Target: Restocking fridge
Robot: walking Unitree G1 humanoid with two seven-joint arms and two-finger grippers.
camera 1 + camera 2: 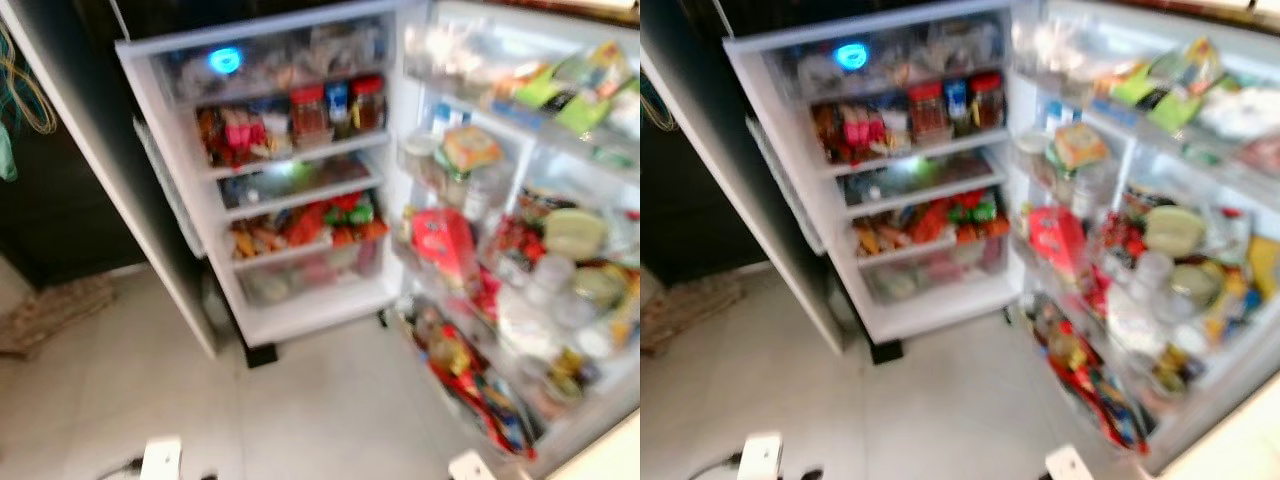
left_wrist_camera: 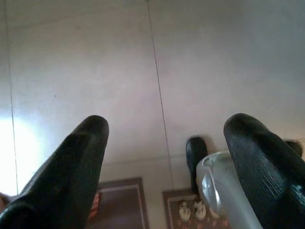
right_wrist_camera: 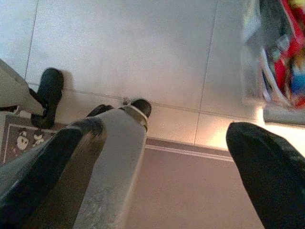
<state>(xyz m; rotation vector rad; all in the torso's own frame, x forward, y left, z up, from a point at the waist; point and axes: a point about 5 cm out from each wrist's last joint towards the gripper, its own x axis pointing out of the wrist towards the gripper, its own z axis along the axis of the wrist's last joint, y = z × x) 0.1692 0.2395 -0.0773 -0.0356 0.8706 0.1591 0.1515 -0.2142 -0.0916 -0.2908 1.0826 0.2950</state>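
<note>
The fridge (image 1: 300,310) stands open in front of me, blurred. Its white middle section holds racks with red-lidded jars (image 1: 310,108), pink and red packets (image 1: 235,130) and orange and green packs (image 1: 330,220). The shelves on the right (image 1: 520,250) are crowded with a red pack (image 1: 440,240), tubs, bottles and green bags. My left gripper (image 2: 169,124) hangs open over the tiled floor with nothing between its fingers. My right gripper (image 3: 167,129) is also open and empty, low beside the fridge's bottom shelf of red packs (image 3: 281,57).
Pale floor tiles (image 1: 330,400) spread before the fridge. A dark cabinet (image 1: 60,200) and a woven mat (image 1: 50,310) lie to the left. A patterned doormat (image 3: 19,138) and my own silver leg (image 3: 114,167) and black feet lie below the grippers.
</note>
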